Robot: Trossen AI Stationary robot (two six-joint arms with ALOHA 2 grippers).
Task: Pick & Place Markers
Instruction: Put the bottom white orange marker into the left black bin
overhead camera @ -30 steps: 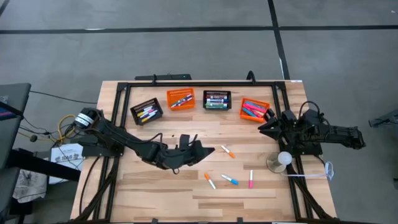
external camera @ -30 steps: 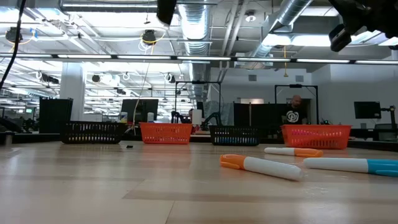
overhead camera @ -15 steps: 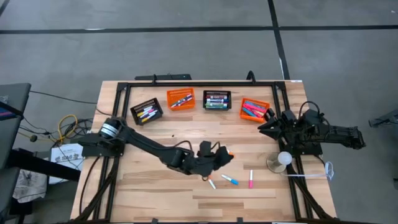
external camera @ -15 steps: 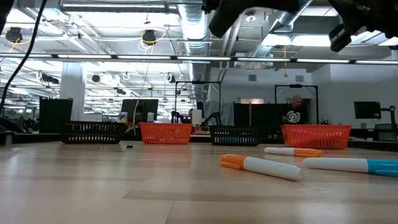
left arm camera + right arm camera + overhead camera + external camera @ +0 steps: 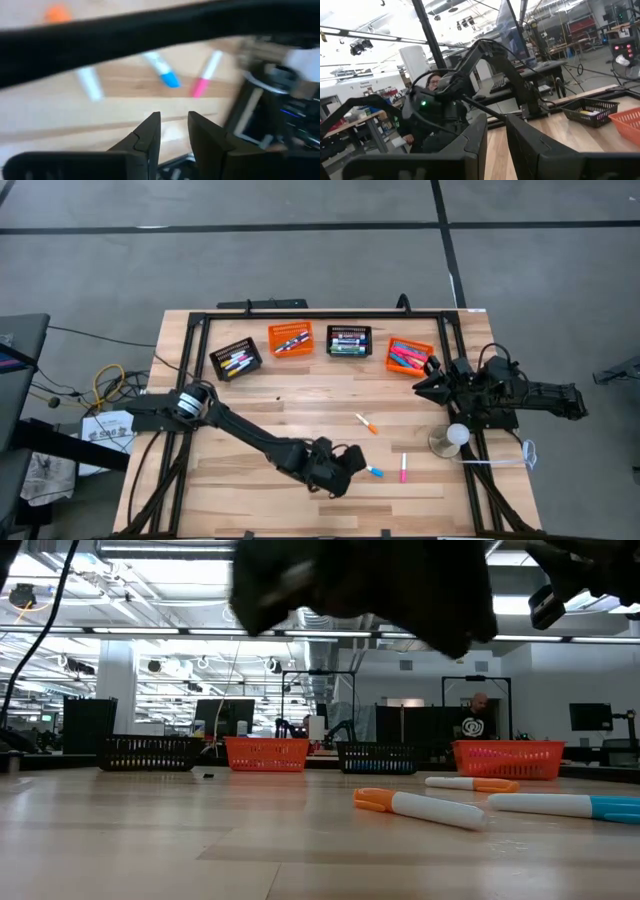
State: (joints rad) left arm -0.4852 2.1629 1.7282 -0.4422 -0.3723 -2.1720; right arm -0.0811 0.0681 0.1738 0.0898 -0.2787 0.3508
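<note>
Loose markers lie flat on the wooden table: an orange-capped one (image 5: pixel 366 423), a blue-tipped one (image 5: pixel 373 471) and a pink one (image 5: pixel 404 468). In the low view an orange-capped marker (image 5: pixel 420 806) and a blue-ended one (image 5: pixel 565 805) lie in front. My left gripper (image 5: pixel 350 465) hangs slanted down above the table just left of the blue-tipped marker. Its fingers (image 5: pixel 150 132) stand a narrow gap apart with nothing between them, and the blue and pink markers (image 5: pixel 202 86) lie ahead of them. My right gripper (image 5: pixel 420 385) waits at the right edge, raised and slightly open on nothing.
Four small mesh baskets holding markers stand in a row at the far side: black (image 5: pixel 235 360), orange (image 5: pixel 290 338), black (image 5: pixel 349 341), orange (image 5: pixel 410 356). A white ball on a round base (image 5: pixel 450 438) stands by the right arm. A black frame (image 5: pixel 300 315) borders the table.
My left gripper has swung from the table's middle toward the near edge and to the right, sinking and tipping its fingers further downward. It now covers the spot where an orange-capped marker lay near the front. The markers have not moved.
</note>
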